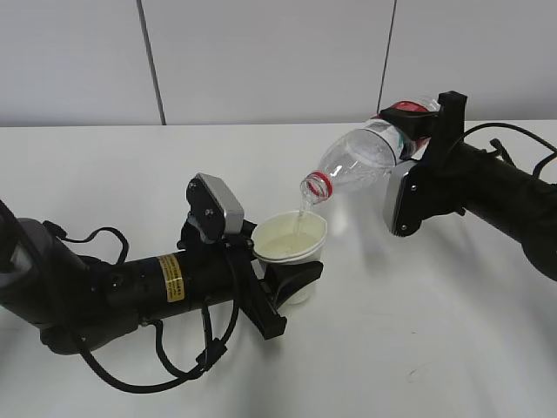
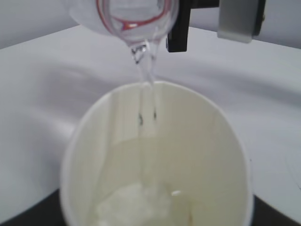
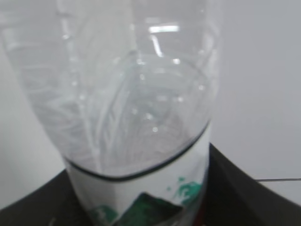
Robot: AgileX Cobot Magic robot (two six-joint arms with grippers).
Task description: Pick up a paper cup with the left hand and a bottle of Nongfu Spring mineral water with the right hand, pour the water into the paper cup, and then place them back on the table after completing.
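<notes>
My left gripper (image 1: 291,283) is shut on a white paper cup (image 1: 291,244), held upright just above the table (image 1: 418,348). My right gripper (image 1: 418,131) is shut on a clear Nongfu Spring bottle (image 1: 361,161) with a red neck ring, tilted mouth-down to the left over the cup. A thin stream of clear water (image 1: 302,207) falls from the bottle mouth into the cup. In the left wrist view the cup (image 2: 197,141) holds water (image 2: 141,202), with the bottle mouth (image 2: 134,21) above and the stream (image 2: 146,75) running in. In the right wrist view the bottle (image 3: 136,117) fills the frame.
The white table runs to a grey panelled wall (image 1: 261,61) at the back. A small dark scuff (image 1: 413,372) marks the tabletop at the front right. Black cables (image 1: 183,366) trail beneath the left arm.
</notes>
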